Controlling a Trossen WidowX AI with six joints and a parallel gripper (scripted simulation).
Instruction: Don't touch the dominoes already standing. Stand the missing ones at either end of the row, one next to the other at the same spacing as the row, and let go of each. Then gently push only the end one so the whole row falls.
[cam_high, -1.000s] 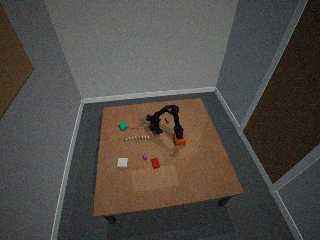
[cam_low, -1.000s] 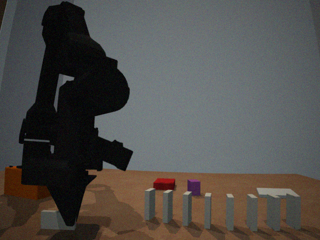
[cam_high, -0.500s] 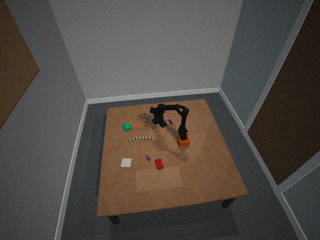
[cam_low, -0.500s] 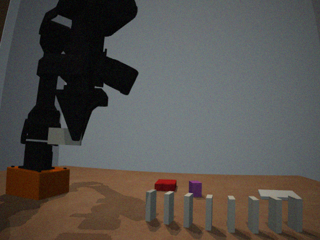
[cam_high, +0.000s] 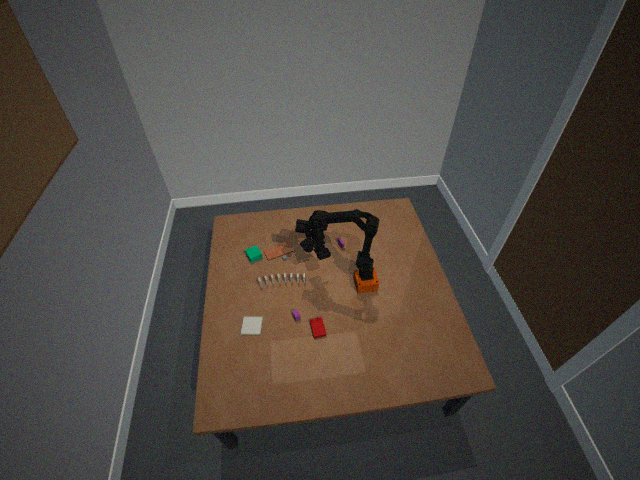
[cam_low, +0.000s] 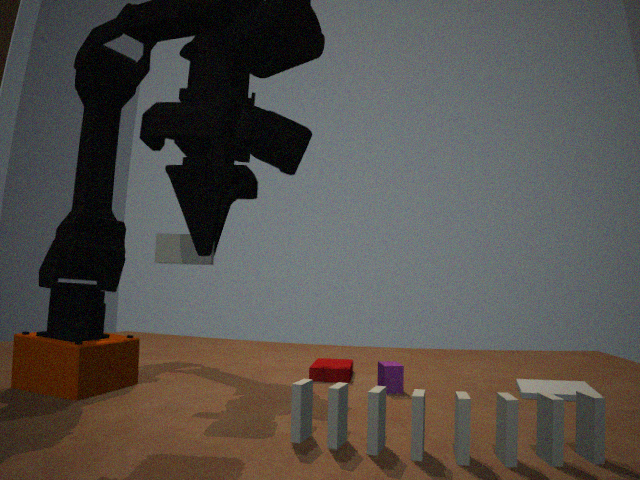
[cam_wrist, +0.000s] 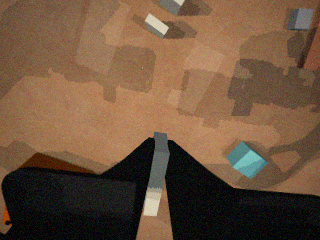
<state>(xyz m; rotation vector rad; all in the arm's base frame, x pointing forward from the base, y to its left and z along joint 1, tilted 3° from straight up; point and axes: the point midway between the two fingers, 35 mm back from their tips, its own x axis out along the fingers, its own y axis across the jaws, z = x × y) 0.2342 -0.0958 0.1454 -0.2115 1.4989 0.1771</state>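
My gripper (cam_high: 323, 254) (cam_low: 205, 253) (cam_wrist: 159, 144) is shut on a pale grey domino (cam_low: 173, 249) (cam_wrist: 159, 170). It holds the domino lengthwise level, high above the table. In the top view the arm hides the held domino. Several pale dominoes stand upright in one evenly spaced row; the row's robot-side end domino (cam_high: 304, 279) (cam_low: 301, 411) (cam_wrist: 158, 26) and its far end domino (cam_high: 260, 282) (cam_low: 590, 428) both stand. In the exterior view the gripper is to the left of the row. No other loose domino can be made out.
A green block (cam_high: 253, 253), a flat orange-brown piece (cam_high: 276, 252) and a small grey-blue cube (cam_high: 284, 257) (cam_wrist: 301, 19) lie behind the row. A teal block (cam_wrist: 247, 160) is beneath the gripper's side. Purple blocks (cam_high: 340, 242) (cam_low: 391, 377), a red block (cam_high: 317, 328) and a white square (cam_high: 251, 325) lie around.
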